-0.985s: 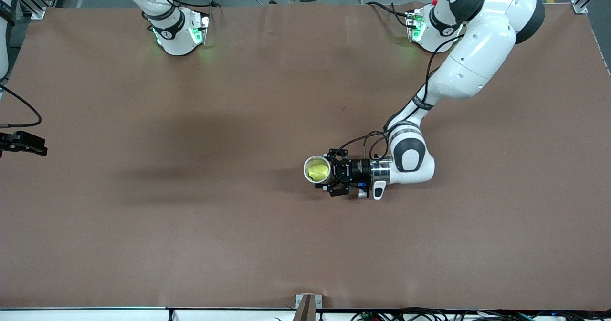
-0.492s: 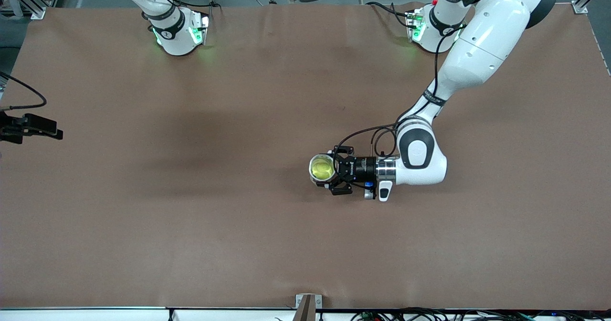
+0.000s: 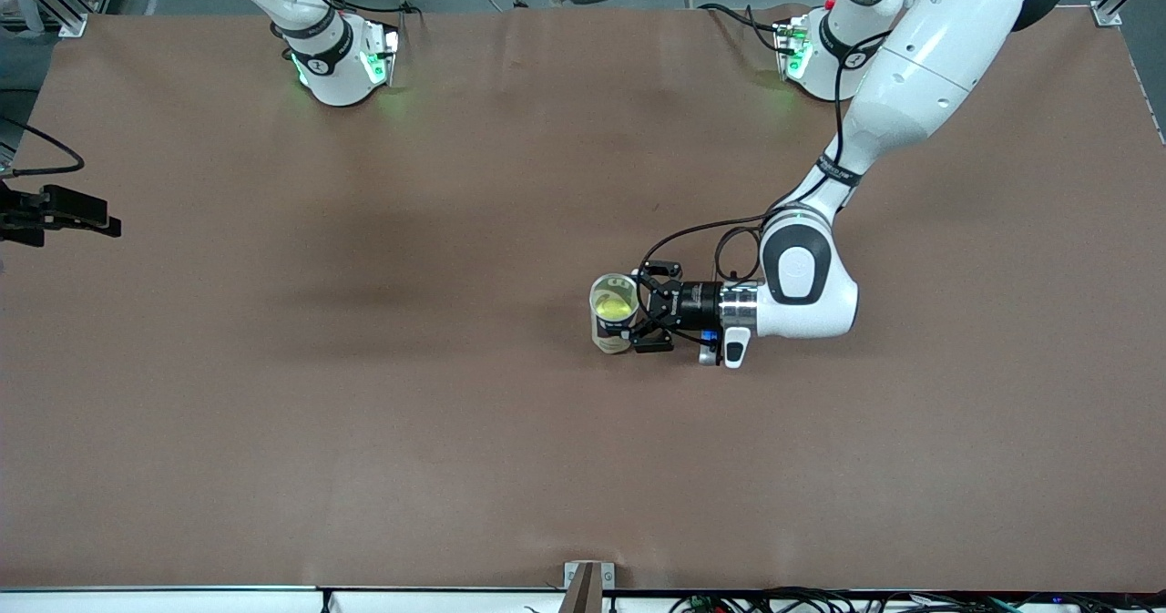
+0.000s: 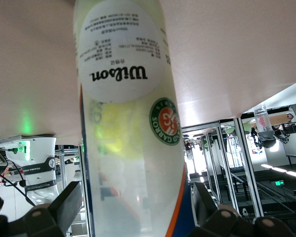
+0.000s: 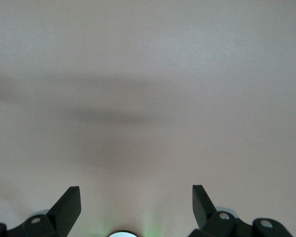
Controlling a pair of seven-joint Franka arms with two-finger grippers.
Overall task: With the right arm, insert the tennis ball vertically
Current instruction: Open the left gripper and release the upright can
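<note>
since earlier: tube (image 3: 612,312) carried by the left gripper (image 3: 643,320) a little toward the robots' bases; right gripper (image 3: 64,213) shifted at the table's edge at the right arm's end.
tube: clear can, held at its side over the middle of the table (image 3: 364,413), mouth seen facing up.
tennis ball: ball (image 3: 613,301) seen inside the tube already.
left jaws: spread wide, clamped on the tube's wall.
right jaws: seen apart and empty in the right wrist view, over bare table.
key relation: tube's long axis stands upright, well apart from the right gripper; left arm is much nearer.
judgement: insertion looks done.
</note>
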